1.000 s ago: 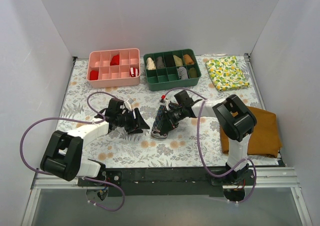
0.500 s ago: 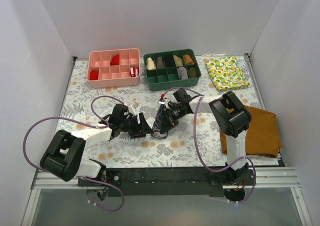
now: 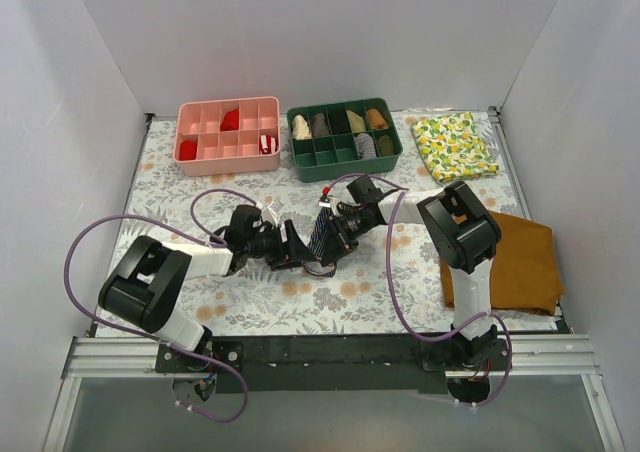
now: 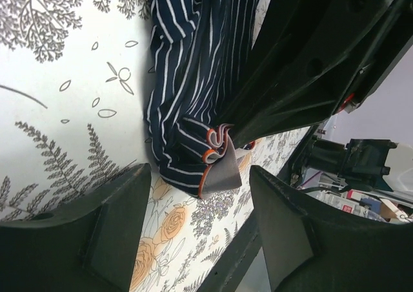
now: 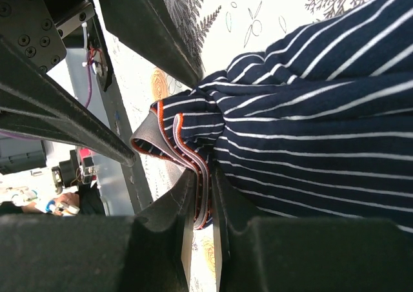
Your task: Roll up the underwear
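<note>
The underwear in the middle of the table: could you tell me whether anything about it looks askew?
Yes. The underwear is a lopsided bundle, not a tidy roll: its grey, orange-edged waistband pokes out at one end, pinched by the right gripper, while the left gripper stands open beside it.

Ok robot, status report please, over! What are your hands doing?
Left gripper open, at the underwear. Right gripper shut on the underwear, pinching its waistband. Underwear bunched between both grippers. Grippers close together, crowding each other.
</note>
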